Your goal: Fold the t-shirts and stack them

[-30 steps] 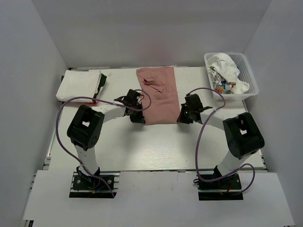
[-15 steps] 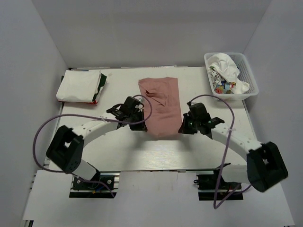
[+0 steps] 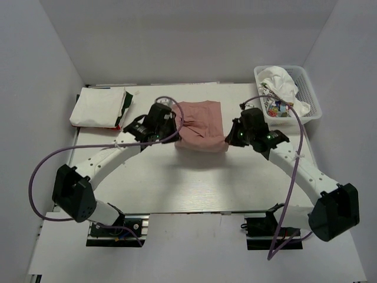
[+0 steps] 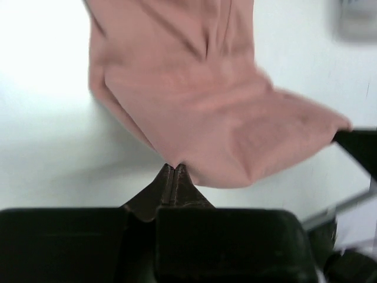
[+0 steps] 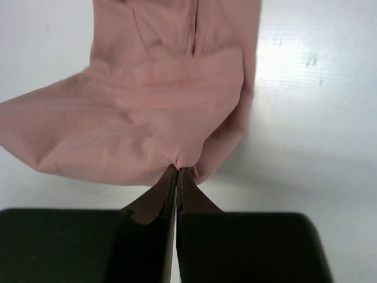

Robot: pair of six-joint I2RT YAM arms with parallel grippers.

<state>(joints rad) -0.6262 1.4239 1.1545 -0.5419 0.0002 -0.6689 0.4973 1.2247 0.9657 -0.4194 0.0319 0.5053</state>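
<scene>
Pink t-shirt (image 3: 200,121) is lying centrally on the worktop (image 3: 194,183), near hem raised; my left fingers (image 4: 162,187) and right fingers (image 5: 158,197) are each pinching a corner tight. I am judging this the half-fold; next, both corners need laying level across the far edge.

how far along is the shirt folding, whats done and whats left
Done: a folded white pile sits at the table's far left. In hand: the left gripper and right gripper are each shut on a near corner of the dusty-pink t-shirt, holding that edge up, apparently mid-fold. Left: finishing this fold, stacking it, then the white printed t-shirts bunched in the basket.
</scene>
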